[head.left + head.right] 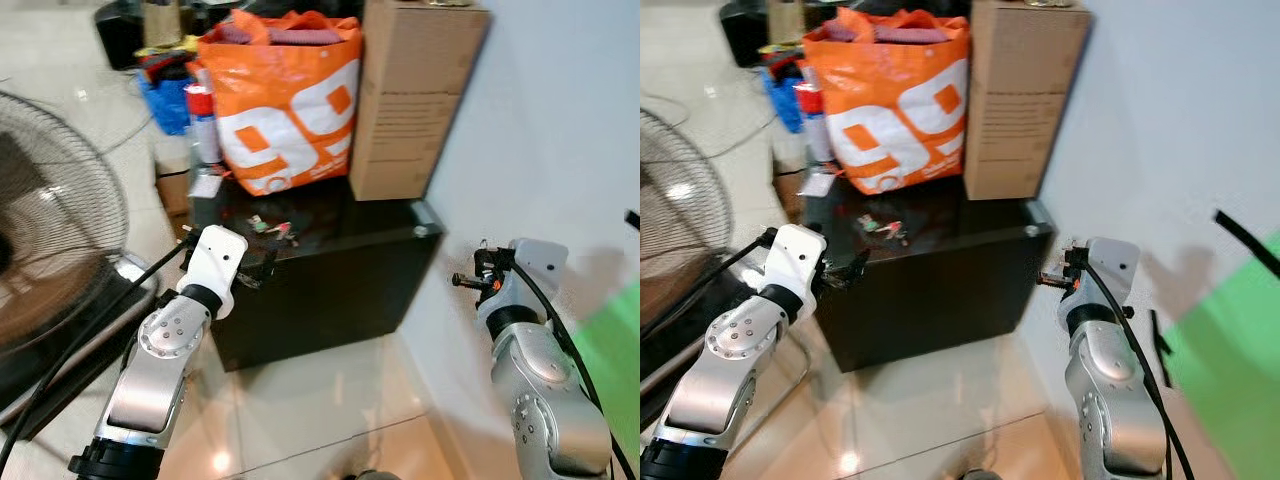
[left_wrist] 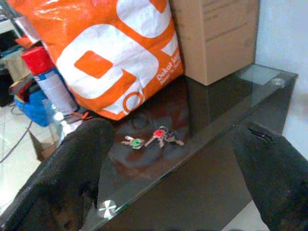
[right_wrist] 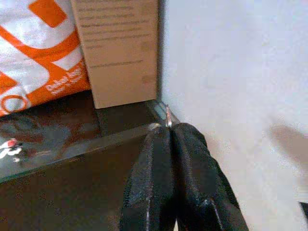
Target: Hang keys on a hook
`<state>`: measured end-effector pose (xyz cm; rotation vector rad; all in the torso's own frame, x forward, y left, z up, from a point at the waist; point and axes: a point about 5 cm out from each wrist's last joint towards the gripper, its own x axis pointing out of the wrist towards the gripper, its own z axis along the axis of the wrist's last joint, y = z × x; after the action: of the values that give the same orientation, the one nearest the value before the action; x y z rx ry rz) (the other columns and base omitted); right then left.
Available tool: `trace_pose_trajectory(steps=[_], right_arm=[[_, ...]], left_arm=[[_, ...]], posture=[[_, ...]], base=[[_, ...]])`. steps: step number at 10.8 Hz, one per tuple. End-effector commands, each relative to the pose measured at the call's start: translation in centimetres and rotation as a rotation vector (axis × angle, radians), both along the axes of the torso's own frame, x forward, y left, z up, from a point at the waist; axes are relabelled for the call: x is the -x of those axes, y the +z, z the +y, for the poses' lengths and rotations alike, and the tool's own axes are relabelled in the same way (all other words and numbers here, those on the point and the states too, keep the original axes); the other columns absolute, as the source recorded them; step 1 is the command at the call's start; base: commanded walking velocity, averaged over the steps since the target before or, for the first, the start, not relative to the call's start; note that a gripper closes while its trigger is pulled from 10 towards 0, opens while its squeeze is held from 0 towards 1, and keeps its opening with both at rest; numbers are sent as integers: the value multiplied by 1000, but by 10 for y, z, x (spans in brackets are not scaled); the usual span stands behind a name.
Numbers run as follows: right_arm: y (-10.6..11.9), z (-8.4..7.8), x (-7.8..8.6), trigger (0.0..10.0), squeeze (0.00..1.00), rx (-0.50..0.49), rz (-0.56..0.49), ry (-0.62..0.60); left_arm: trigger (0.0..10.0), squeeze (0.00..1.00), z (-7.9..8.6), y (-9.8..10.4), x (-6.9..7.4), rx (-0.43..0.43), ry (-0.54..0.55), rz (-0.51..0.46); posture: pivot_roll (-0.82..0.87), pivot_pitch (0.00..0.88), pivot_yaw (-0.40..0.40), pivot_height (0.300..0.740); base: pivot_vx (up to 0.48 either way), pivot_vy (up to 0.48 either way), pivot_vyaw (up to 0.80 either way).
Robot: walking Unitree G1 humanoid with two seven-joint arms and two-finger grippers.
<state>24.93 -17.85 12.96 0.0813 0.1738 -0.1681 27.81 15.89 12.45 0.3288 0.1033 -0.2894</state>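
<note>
Left gripper (image 2: pixel 168 159) fingers spread before keys (image 2: pixel 154 138), right gripper (image 3: pixel 169 132) pinched.

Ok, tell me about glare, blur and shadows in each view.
Left eye view: the floor tiles show bright glare spots and the fan is soft. Left wrist view: the keys are fairly sharp on the reflective black cabinet, while the near fingers are blurred. Right wrist view: a soft shadow falls on the white wall.
</note>
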Motion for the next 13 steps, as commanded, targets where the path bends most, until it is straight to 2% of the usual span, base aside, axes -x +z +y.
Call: trace_pose_trajectory(steps=[1,3,5,9,13], right_arm=[[1,-4,-2,10000,0,12,2,-24],[1,-2,-6,10000,0,13,-2,-21],[1,-1,-8,10000,0,11,-4,-20],[3,3,-10,10000,0,16,-23,-8],[6,8,-17,10000,0,33,-49,12]], left_arm=[[10000,0,1,-1,-2,-15,15,0],[10000,0,5,-1,-5,3,85,5],[10000,0,4,0,-5,-27,70,-10],[10000,0,0,3,-5,-20,18,-16],[10000,0,-2,1,-5,-29,-32,8]], posture=[[-38,0,-52,740],[-32,0,-55,740],[-27,0,-57,740],[-27,0,-48,740],[-28,0,-30,740]], base=[[0,360,-800],[0,0,-800],[0,0,-800],[60,0,-800],[356,0,0]])
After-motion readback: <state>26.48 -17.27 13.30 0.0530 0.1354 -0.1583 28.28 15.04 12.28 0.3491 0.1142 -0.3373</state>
